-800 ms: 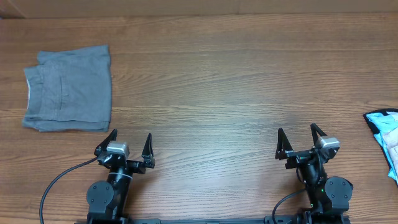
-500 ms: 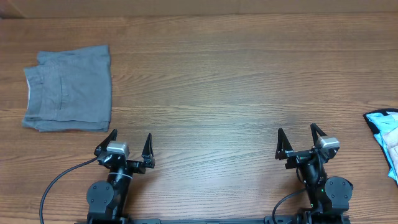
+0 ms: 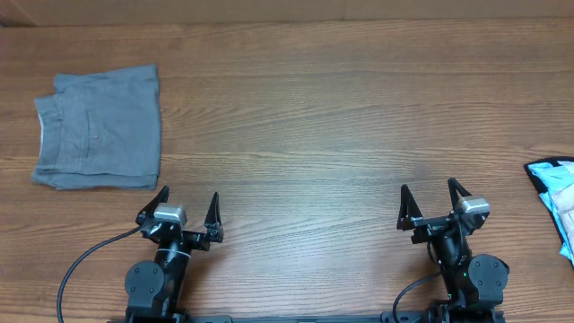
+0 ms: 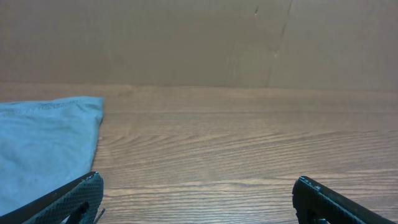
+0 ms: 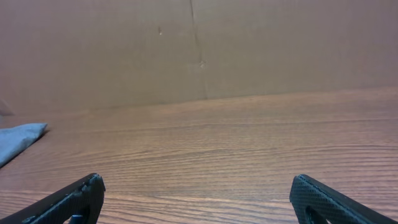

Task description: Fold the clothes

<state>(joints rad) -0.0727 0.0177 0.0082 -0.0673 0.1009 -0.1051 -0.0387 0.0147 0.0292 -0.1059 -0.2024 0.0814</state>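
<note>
The pale beige shorts are out of view in every frame. My left gripper (image 3: 189,204) is open and empty near the front left of the table; its fingertips frame bare wood in the left wrist view (image 4: 198,196). My right gripper (image 3: 434,198) is open and empty near the front right, also over bare wood in the right wrist view (image 5: 198,196).
Folded dark grey shorts (image 3: 99,128) lie at the far left, also showing in the left wrist view (image 4: 43,146) and the right wrist view (image 5: 18,140). A light-blue printed item (image 3: 556,197) lies at the right edge. A brown cardboard wall (image 4: 199,40) stands behind the wooden table (image 3: 314,117).
</note>
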